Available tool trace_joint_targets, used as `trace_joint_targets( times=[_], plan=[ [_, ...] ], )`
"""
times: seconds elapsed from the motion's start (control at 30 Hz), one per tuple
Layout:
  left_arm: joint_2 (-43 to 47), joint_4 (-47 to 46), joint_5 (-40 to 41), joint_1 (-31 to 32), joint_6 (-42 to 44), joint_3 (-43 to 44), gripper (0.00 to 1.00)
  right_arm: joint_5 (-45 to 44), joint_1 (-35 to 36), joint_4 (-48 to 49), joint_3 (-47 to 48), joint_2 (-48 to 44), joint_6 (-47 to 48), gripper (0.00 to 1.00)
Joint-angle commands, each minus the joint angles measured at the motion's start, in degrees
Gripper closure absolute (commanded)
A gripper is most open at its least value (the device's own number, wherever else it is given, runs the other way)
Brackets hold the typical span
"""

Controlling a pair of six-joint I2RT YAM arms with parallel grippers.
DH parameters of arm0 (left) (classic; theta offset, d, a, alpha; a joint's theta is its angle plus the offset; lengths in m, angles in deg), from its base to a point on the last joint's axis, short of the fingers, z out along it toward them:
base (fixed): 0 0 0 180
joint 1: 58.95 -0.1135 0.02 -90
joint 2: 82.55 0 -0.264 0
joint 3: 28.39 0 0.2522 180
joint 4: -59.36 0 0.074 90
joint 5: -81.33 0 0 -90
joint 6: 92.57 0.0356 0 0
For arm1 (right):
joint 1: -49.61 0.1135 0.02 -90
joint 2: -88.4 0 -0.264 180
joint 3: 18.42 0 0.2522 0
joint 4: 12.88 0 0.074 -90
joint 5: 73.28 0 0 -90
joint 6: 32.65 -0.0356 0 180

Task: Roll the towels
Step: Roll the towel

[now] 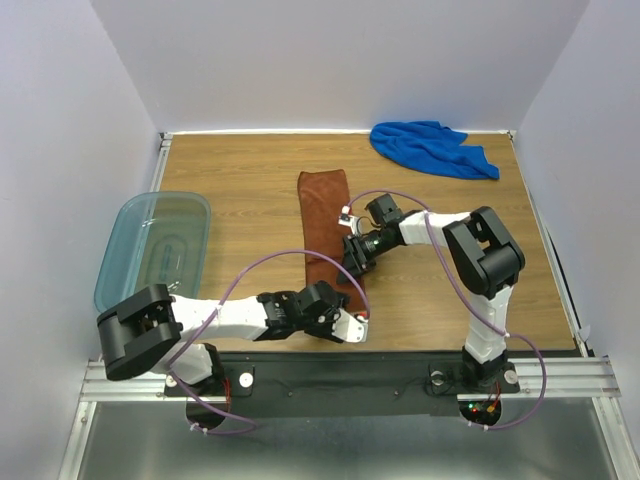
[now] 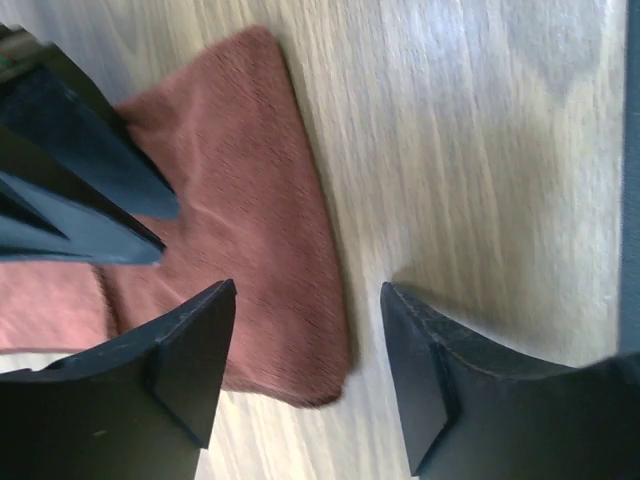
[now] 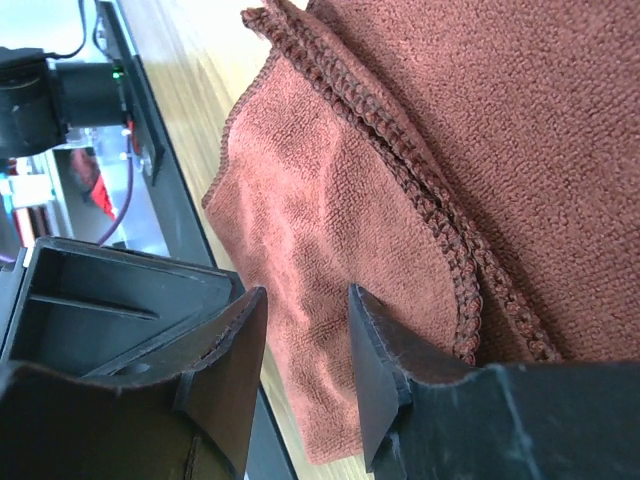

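From above, the rust-brown towel lies as a long strip mid-worktop, and the blue towel sits crumpled at the far right corner. The left pincer is at the strip's near end, the right pincer at its right edge.

The left wrist view shows the left pincer wide open and empty above the brown towel's corner.

In the right wrist view, the right pincer is partly closed at a folded flap of the towel; whether it pinches the cloth, I cannot tell.
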Motion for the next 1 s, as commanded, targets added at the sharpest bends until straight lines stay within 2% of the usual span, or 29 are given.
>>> trace_joint_targets(
  times=[0.0,0.13,0.3,0.37,0.47,0.53,0.6,0.63,0.77,0.97],
  plan=[
    [-1.44,-5.33,2.07,0.35,3.09,-1.47,0.32,-2.23,0.45,1.82,-3.0,2.26,-0.01,0.55],
    [-3.12,-5.6,2.96,0.35,3.27,-1.73,0.37,-2.14,0.36,2.88,-4.68,0.95,-0.36,0.55],
    [-3.21,-3.32,0.24,0.26,3.53,-1.21,0.45,-2.14,0.36,3.23,-5.29,-0.02,-0.45,0.53],
    [-3.65,-2.27,-0.55,0.26,3.09,-0.25,0.51,-2.32,0.36,3.14,-5.21,-0.29,-0.45,0.52],
    [-3.91,2.82,-3.62,0.26,2.65,2.56,0.62,-3.54,0.36,2.88,-4.94,-2.65,0.16,0.45],
    [-4.0,9.06,-7.75,0.08,3.53,4.23,0.68,-3.81,0.1,2.62,-4.51,-6.16,1.04,0.35],
    [-3.91,12.05,-10.29,-0.27,2.74,5.73,0.69,-3.73,-0.51,1.04,-2.85,-8.45,2.09,0.22],
    [-3.91,12.59,-10.83,-0.44,2.48,6.17,0.69,-3.72,-0.52,0.42,-2.14,-10.64,2.53,0.2],
    [-4.79,14.25,-12.41,-1.67,0.63,8.19,0.7,-6.88,-0.61,-2.21,0.24,-14.08,4.38,0.2],
    [-5.14,17.77,-16.02,-5.27,0.81,11.53,0.71,-5.92,-0.61,-3.19,-0.46,-9.44,6.4,0.29]
  ],
)
